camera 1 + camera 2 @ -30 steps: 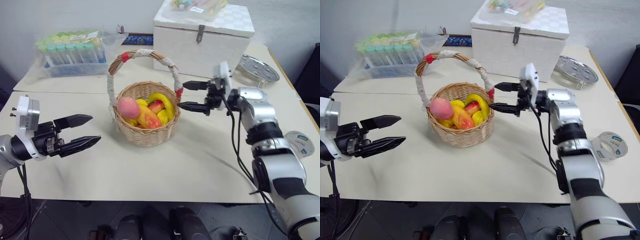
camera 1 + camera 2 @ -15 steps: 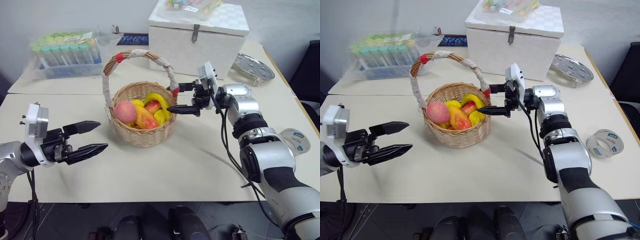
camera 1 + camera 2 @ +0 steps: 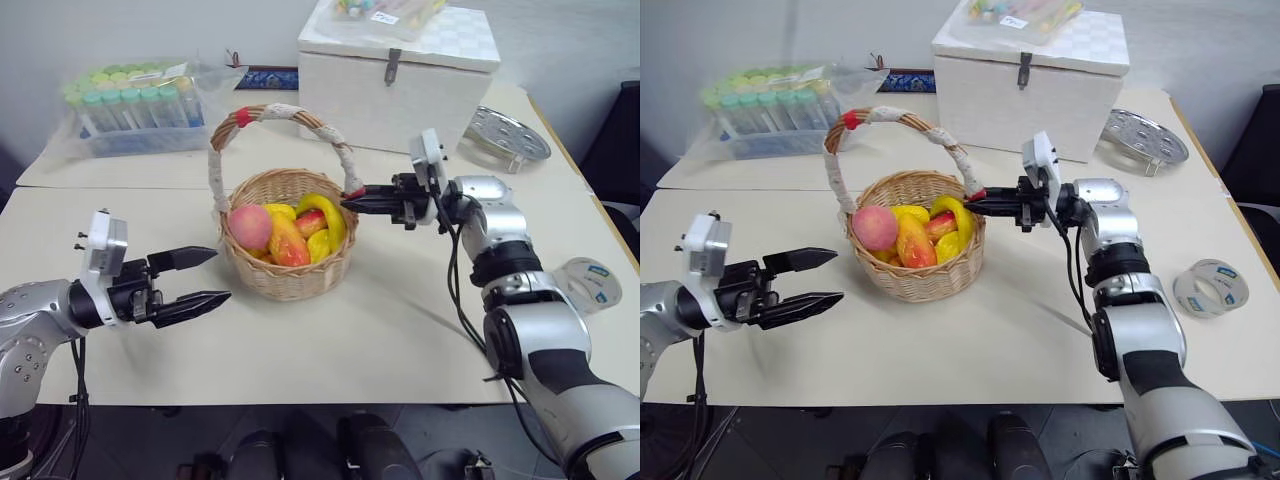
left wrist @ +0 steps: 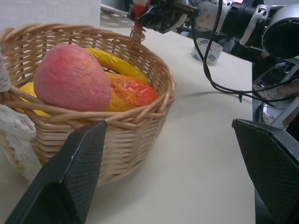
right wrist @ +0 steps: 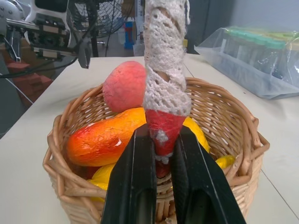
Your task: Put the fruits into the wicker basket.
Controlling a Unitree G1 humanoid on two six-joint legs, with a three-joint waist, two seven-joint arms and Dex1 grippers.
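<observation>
Already, from the head views, the mango (image 3: 288, 238) and peach (image 3: 250, 226) lie in the wicker basket (image 3: 287, 280), the left gripper (image 3: 196, 281) spread; the right wrist view shows the right gripper (image 5: 162, 154) pinching the handle's red band (image 5: 161, 130), so releasing looks next.

The wicker basket (image 3: 288, 240) stands on the table (image 3: 400, 330) between the two claws, with the peach (image 3: 250, 226) and mango (image 3: 288, 240) inside. The right gripper (image 3: 352, 198) pinches the handle's base; the left gripper (image 3: 205, 278) hangs apart, before the basket. A lidded box (image 3: 398, 75) sits behind the right claw.
</observation>
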